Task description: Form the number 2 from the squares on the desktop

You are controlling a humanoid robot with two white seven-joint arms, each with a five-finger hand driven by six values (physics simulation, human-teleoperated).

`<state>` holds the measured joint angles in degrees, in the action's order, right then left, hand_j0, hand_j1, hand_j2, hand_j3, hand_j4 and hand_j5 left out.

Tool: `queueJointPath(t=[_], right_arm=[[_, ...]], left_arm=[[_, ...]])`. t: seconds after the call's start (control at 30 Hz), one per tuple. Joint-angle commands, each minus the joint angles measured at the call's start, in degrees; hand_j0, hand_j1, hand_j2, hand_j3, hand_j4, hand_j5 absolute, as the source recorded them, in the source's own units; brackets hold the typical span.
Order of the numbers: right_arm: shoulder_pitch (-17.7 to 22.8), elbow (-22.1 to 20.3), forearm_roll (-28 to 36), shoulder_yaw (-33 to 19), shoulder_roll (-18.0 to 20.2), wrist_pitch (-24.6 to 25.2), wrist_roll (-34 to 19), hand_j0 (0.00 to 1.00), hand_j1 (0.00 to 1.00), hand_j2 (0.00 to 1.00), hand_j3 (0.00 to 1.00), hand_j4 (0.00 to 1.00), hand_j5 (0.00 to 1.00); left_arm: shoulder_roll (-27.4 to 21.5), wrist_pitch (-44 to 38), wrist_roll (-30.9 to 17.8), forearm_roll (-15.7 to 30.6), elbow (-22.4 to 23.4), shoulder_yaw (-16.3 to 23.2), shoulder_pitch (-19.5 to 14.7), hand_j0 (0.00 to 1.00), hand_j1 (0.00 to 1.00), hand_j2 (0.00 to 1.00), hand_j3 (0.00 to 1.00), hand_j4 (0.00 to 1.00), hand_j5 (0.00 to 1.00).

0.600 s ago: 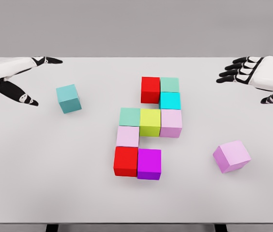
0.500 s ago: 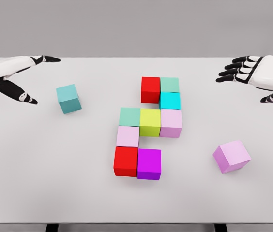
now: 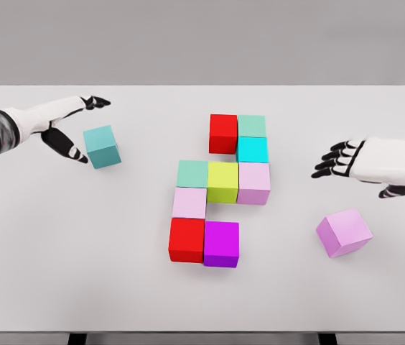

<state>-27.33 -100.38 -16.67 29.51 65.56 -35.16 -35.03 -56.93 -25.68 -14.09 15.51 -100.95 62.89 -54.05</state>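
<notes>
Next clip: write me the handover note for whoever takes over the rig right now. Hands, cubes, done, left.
Left hand: open, holding nothing, beside the teal cube at far left.
Right hand: open, empty, above the loose pink cube at right.
Done: nine cubes joined mid-table, from the top red cube down to the magenta cube.
Left: the two loose cubes lie apart from the figure; probably the top-left and bottom-right ends of the 2 need them.

A white table [image 3: 59, 273] carries a cluster of nine touching cubes [image 3: 222, 183] at its middle. A teal cube [image 3: 103, 146] sits apart at the left, and a lilac cube [image 3: 343, 232] lies turned askew at the right.
</notes>
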Motion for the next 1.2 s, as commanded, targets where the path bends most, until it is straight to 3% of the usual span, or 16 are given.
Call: queueJointPath(t=[0.0, 0.5, 0.67, 0.8, 1.17], right_arm=[[0.00, -0.34, -1.08, 2.65, 0.01, 0.16, 0.03, 1.00, 1.00, 1.00, 1.00, 1.00, 1.00], [-0.53, -0.43, -3.19, 9.33, 0.45, 0.16, 0.03, 1.00, 1.00, 1.00, 1.00, 1.00, 1.00], [-0.35, -0.43, -4.33, 10.12, 0.45, 0.16, 0.03, 1.00, 1.00, 1.00, 1.00, 1.00, 1.00], [-0.35, -0.43, -5.12, 11.27, 0.54, 0.16, 0.03, 1.00, 1.00, 1.00, 1.00, 1.00, 1.00], [-0.35, -0.43, -6.62, 11.44, 0.45, 0.16, 0.03, 1.00, 1.00, 1.00, 1.00, 1.00, 1.00]], left_arm=[[1.74, -4.47, 0.03, -0.13, -0.04, -0.04, 0.00, 0.99, 0.99, 0.99, 0.99, 0.99, 0.99], [5.60, -9.22, 2.22, -0.13, 1.89, 0.48, 0.79, 1.00, 1.00, 1.00, 1.00, 1.00, 1.00], [6.22, -9.22, 2.31, -0.22, 2.59, 0.48, 1.23, 1.00, 1.00, 1.00, 1.00, 1.00, 1.00], [9.29, -9.22, 2.31, -2.06, 6.55, 0.83, 1.76, 1.00, 1.00, 1.00, 1.00, 1.00, 1.00], [9.65, -9.22, 2.31, -2.42, 6.90, 1.63, 2.37, 0.99, 0.99, 0.99, 0.99, 0.99, 0.99]])
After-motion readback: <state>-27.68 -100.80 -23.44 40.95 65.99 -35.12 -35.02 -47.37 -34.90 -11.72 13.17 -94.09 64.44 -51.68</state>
